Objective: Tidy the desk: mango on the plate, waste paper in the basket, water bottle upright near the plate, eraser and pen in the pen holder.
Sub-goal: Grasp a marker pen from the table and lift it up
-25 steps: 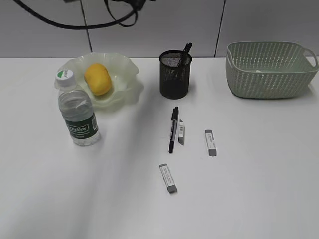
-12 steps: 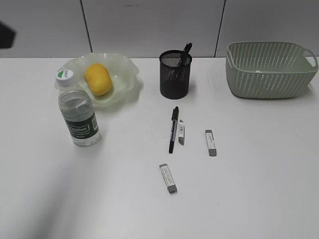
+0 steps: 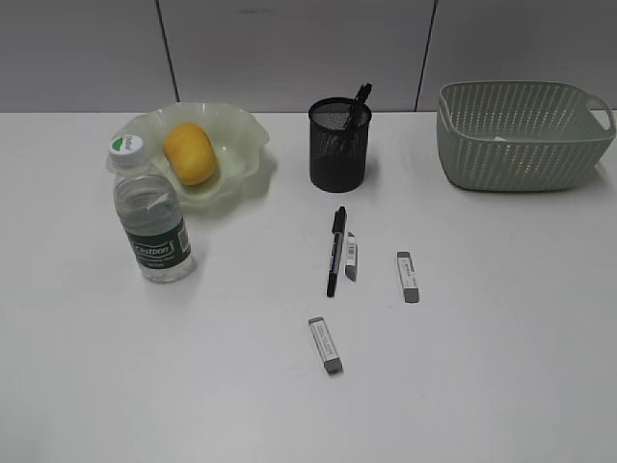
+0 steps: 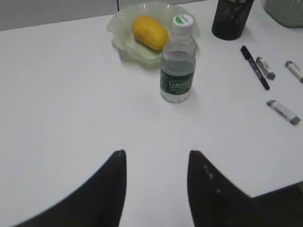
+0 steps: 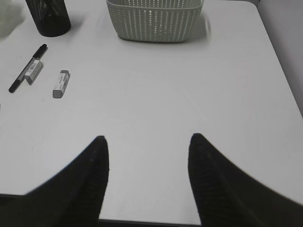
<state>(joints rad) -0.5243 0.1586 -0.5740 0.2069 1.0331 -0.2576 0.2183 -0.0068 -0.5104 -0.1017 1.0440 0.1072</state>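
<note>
The mango [image 3: 189, 152] lies on the wavy green plate [image 3: 241, 145]. The water bottle [image 3: 150, 214] stands upright in front of the plate. The black pen holder [image 3: 338, 145] has a pen in it. A black pen [image 3: 334, 251] and three erasers [image 3: 351, 256] [image 3: 408, 276] [image 3: 325, 344] lie on the table. The basket [image 3: 521, 133] is at the back right; a bit of white shows inside. Neither gripper shows in the exterior view. My left gripper [image 4: 156, 156] is open and empty above bare table, short of the bottle [image 4: 177, 59]. My right gripper [image 5: 147, 139] is open and empty, short of the basket [image 5: 154, 19].
The white table [image 3: 501, 367] ends at a grey panelled wall behind. Its right edge shows in the right wrist view [image 5: 279, 61]. The pen [image 5: 26, 68] and two erasers [image 5: 60, 83] lie left of my right gripper.
A dark arm and cable at the top left one second ago withdrew off the left edge and is gone from the exterior view. The objects have not moved.
</note>
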